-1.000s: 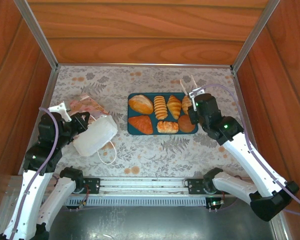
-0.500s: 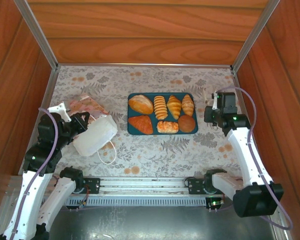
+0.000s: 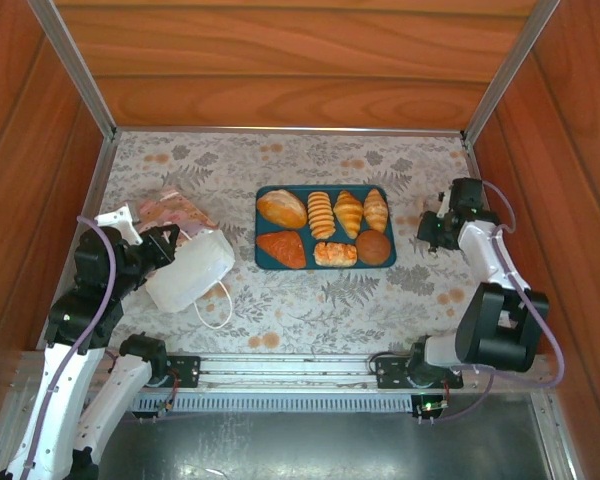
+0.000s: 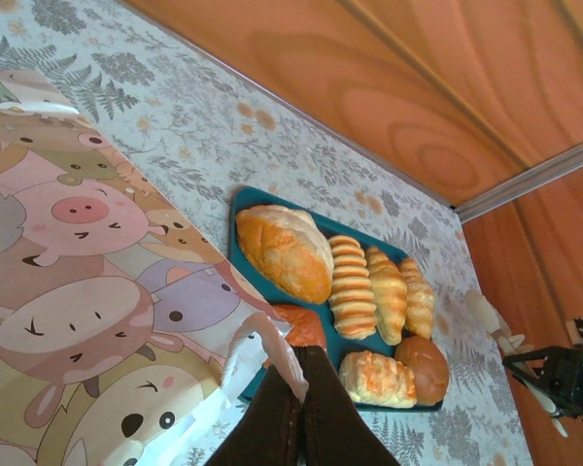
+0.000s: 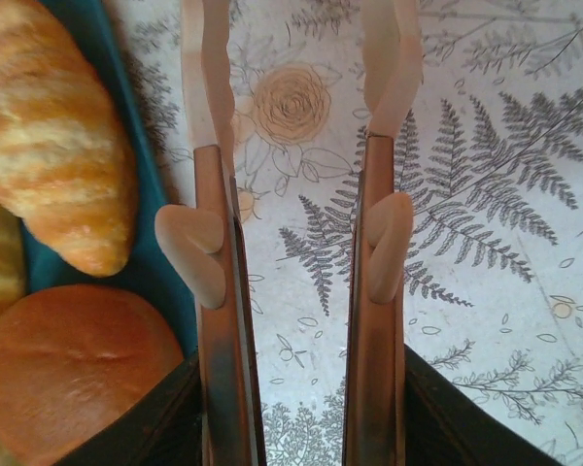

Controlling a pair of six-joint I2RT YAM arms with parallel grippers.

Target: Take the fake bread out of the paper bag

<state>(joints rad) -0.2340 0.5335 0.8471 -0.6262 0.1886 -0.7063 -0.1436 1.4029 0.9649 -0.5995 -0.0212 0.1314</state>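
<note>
**Top external view.** A teal tray (image 3: 308, 232) is noted at the middle of the floral tablecloth (image 3: 310, 310). The fake bread (image 3: 281, 208) is recorded on this tray, seven pieces in two rows, all outside the bag. The paper bag (image 3: 192, 270) is found lying on its side well to the left of the tray, mouth turned toward the tray's side, one cord loop trailing on the cloth. The left gripper (image 3: 175, 242) is seen against the bag's far-left upper edge. The right gripper (image 3: 427, 222) is placed just right of the tray, apart from it.

**Left wrist view.** The left gripper (image 4: 296, 379) is observed with its fingers pressed together, a white edge of the paper bag (image 4: 78, 291) pinched between them. The bag's cartoon-animal side is seen left of the tray (image 4: 241, 209), where the fake bread (image 4: 284, 250) lies.

**Right wrist view.** The right gripper (image 5: 301, 58) is recorded with fingers spread apart and nothing held; bare tablecloth (image 5: 466, 194) is seen between them. The tray (image 5: 165, 282) and two pieces of fake bread (image 5: 58, 155) are noted just left of the fingers.
</note>
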